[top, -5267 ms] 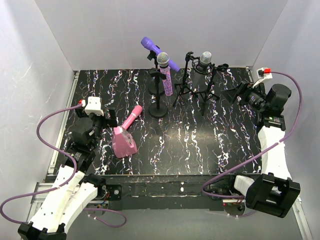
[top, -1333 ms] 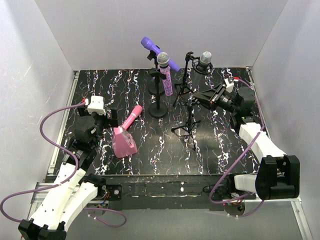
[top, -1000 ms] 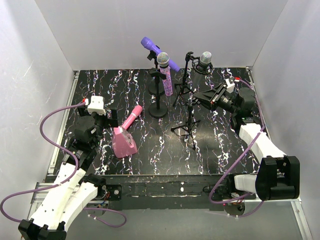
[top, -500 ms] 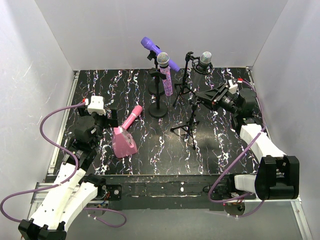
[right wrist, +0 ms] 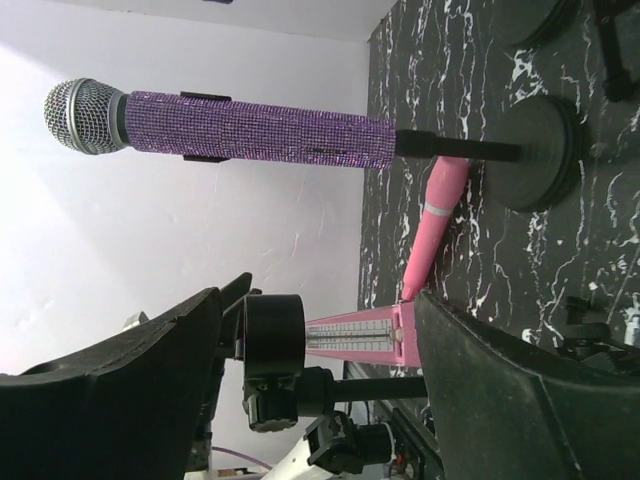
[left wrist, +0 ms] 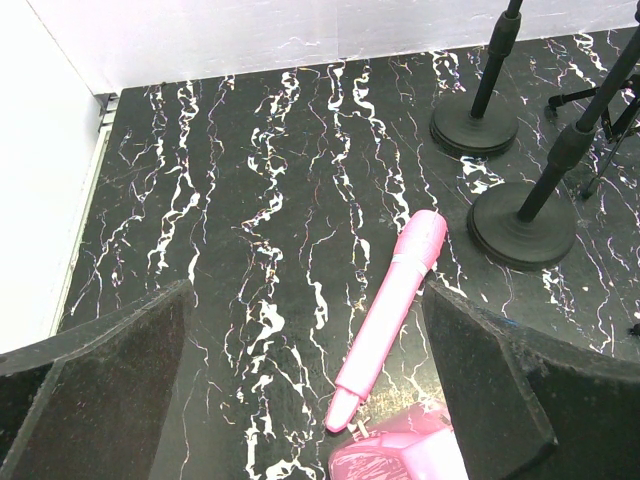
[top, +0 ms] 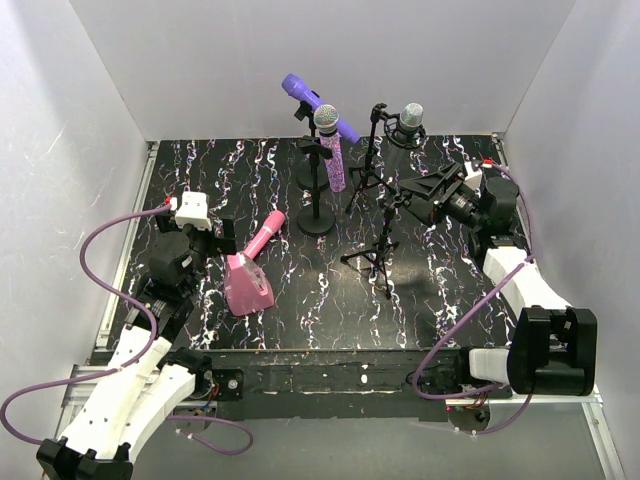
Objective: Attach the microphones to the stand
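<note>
Right gripper [top: 412,192] wide open, holding nothing, at top of small black tripod stand [top: 381,252]; in the wrist view the stand's clip sits between the spread fingers. Left gripper [left wrist: 308,290] wide open, empty, well left of tripod stand. Pink microphone [top: 262,236] flat on table [top: 480,300] left of tripod stand, butt end by pink wedge block [top: 247,286]. Glittery purple microphone [top: 331,150] upright on round-base stand [top: 318,222] behind-left of tripod stand. Plain purple microphone [top: 318,108] tilted, further behind-left. Silver-grey microphone [top: 410,120] raised behind tripod stand
</note>
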